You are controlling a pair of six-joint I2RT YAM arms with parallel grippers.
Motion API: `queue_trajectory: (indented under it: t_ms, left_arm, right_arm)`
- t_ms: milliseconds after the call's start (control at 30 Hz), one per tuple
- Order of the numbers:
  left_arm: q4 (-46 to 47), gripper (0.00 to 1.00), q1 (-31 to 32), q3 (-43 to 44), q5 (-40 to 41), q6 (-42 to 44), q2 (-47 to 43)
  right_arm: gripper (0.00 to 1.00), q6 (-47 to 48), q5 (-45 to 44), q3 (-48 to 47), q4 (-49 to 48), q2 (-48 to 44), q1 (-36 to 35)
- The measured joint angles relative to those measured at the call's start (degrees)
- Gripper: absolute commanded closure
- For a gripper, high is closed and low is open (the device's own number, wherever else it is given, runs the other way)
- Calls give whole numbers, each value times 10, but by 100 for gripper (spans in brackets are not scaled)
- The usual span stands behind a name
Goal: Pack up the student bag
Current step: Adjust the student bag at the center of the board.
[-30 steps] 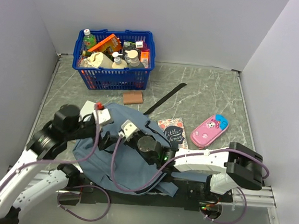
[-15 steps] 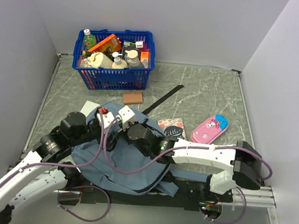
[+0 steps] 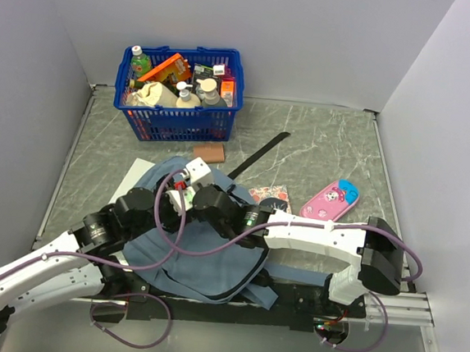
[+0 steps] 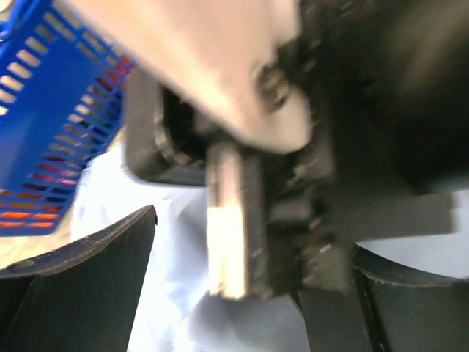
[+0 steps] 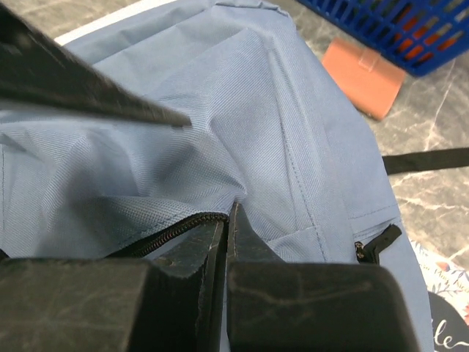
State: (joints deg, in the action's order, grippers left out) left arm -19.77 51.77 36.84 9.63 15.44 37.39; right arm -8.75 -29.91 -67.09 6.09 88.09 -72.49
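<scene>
The student bag [image 3: 211, 264], grey-blue fabric with a dark zipper, lies crumpled on the table just ahead of both arm bases. My right gripper [image 5: 229, 214] is shut on the student bag [image 5: 242, 95], pinching the fabric edge beside the open zipper [image 5: 157, 238]. My left gripper [image 4: 253, 246] is open, and its two dark fingers [image 4: 80, 286] straddle the blurred front of the right gripper [image 4: 242, 227] over the pale bag cloth [image 4: 176, 315]. Both grippers meet at the bag's far end [image 3: 192, 190] in the top view. One left finger [image 5: 88, 92] crosses the upper left of the right wrist view.
A blue basket [image 3: 180, 97] full of bottles and boxes stands at the back left. An orange-brown block [image 3: 209, 153], a black strip [image 3: 257, 156], a patterned book [image 3: 270, 197] and a pink pencil case [image 3: 330, 202] lie beyond and right of the bag. A white sheet [image 3: 136, 174] pokes out on its left.
The left arm moved down over the bag until its fingers straddle the right gripper. The right gripper moved left and away with the bag fabric pinched, covering more of the book.
</scene>
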Motion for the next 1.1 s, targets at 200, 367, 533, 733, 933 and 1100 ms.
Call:
queue_trajectory:
  t_ms: [200, 367, 533, 733, 933, 1100]
  left_arm:
    - [16, 26, 2, -18, 38, 28, 2]
    - [19, 28, 1, -18, 52, 34, 3]
    - [27, 32, 0, -18, 53, 36, 4]
    - [23, 42, 0, -8, 43, 39, 12]
    - [19, 61, -1, 27, 31, 54, 35]
    - [29, 67, -3, 34, 34, 63, 50]
  right_arm:
    - [100, -20, 6, 24, -4, -2, 6]
    - [100, -23, 10, 41, -10, -19, 8]
    - [100, -23, 16, 50, -12, -35, 12]
    - [100, -27, 21, 56, -14, -41, 18]
    - [100, -39, 24, 52, -21, -41, 41]
    - [100, -59, 21, 50, -19, -41, 56]
